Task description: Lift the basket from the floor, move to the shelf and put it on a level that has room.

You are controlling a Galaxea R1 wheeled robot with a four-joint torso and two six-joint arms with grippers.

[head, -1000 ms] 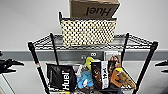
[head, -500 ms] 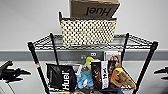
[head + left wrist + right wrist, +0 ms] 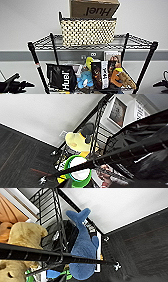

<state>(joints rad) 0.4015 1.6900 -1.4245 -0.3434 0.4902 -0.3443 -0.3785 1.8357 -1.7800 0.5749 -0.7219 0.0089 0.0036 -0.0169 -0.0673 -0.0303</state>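
- On the topmost level (image 3: 140,42) of the shelf (image 3: 37,63), the basket (image 3: 88,32) sits upright, roughly centred between the posts, its base resting on the wire grid.
- Both end effectors lie far below it and off to either side: the left end effector (image 3: 23,85) shows as a dark shape at the lower left corner of the head view, the right end effector (image 3: 160,83) at the lower right edge; neither touches the basket.
- Whether either end effector's fingers are spread or pressed together cannot be told, and nothing is seen held in them.
- A brown cardboard "Huel" box (image 3: 93,8) rests on the basket's rim, tilted.
- Basket: rectangular, cream-white open weave with small dark gaps, and a dark grey rim (image 3: 87,19) with a raised corner on the left.
- Shelf: thin black metal posts and flat wire-grid tiers; a small caster (image 3: 116,266) stands on the floor (image 3: 145,245), dark grey carpet with thin red stripes.
- On the tier below stand a black "Huel" bag (image 3: 61,78), a blue plush whale (image 3: 86,78), a yellow plush (image 3: 89,62), printed packets (image 3: 100,75) and an orange-and-tan soft toy (image 3: 122,77).
- From the right wrist view, the blue whale (image 3: 83,245) hangs tail-up beside a tan plush (image 3: 23,236).
- From the left wrist view, the yellow plush (image 3: 76,141) sits above a green-rimmed white bowl (image 3: 78,171).
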